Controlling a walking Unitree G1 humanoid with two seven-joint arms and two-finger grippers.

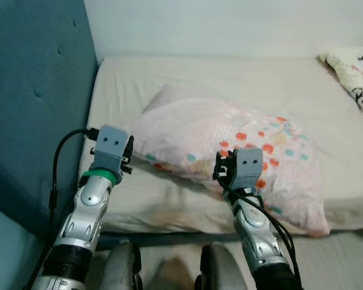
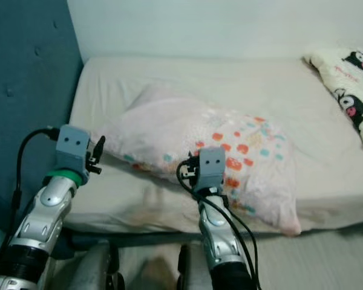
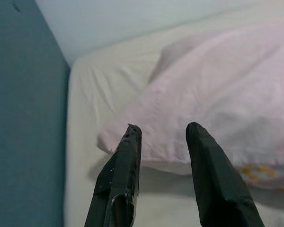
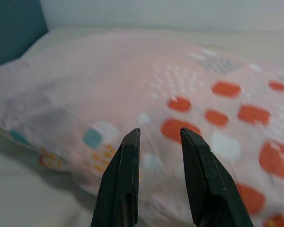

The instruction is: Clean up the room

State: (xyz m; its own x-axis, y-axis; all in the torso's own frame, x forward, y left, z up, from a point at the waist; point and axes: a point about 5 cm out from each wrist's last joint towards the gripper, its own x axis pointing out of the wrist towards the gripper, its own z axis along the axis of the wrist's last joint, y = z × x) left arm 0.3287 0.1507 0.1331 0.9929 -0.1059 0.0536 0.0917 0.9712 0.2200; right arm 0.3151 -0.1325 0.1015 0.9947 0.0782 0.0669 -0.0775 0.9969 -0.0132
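A pale pink pillow (image 1: 230, 151) with orange and teal dots lies slantwise on the cream bed (image 1: 169, 78). My left gripper (image 3: 163, 127) is open and hovers just before the pillow's plain near-left corner (image 3: 132, 142), with nothing between its fingers. In the eye views it sits at the bed's front left (image 1: 128, 156), close to the headboard. My right gripper (image 4: 158, 131) is open too and points at the dotted near edge of the pillow (image 4: 180, 104), a short way from the fabric. It stands at the bed's front middle (image 1: 222, 166).
A teal padded headboard (image 1: 36, 90) rises on the left and a white wall (image 1: 230, 24) runs behind the bed. A second pillow (image 1: 357, 72) with black cartoon figures lies at the far right. Grey floor (image 1: 339, 260) shows at the lower right.
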